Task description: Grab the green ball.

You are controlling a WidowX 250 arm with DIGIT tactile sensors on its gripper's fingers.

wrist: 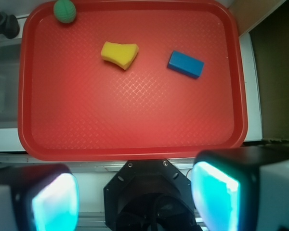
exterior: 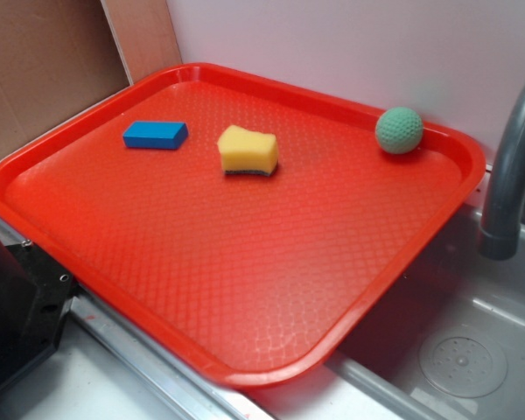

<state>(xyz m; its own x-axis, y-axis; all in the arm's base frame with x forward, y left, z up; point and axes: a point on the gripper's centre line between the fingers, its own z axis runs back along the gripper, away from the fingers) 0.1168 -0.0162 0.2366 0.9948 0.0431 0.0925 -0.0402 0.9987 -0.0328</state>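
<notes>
My tool (wrist: 135,197) sits at the bottom of the wrist view, and its two fingers (wrist: 216,197) are spread wide apart with nothing between them. They glow a light blue-green on their inner sides. The tool is high up and back from the near edge of the red tray (wrist: 135,120), not touching anything. Below the tool I see the black base of the arm (wrist: 147,192). On the tray, the closest things to my tool are the yellow sponge (wrist: 119,54) and the blue block (wrist: 185,64). They lie near each other but do not touch. The green ball (wrist: 65,10) is the farthest thing from my tool. It rests in a far corner of the tray, right up against the raised rim, well apart from the sponge. In the outside view the ball (exterior: 399,130) is at the back right corner, with the sponge (exterior: 248,150) in the middle and the block (exterior: 155,135) to the left. A gray tap (exterior: 512,166) stands beside the tray over a gray sink (exterior: 455,350).
</notes>
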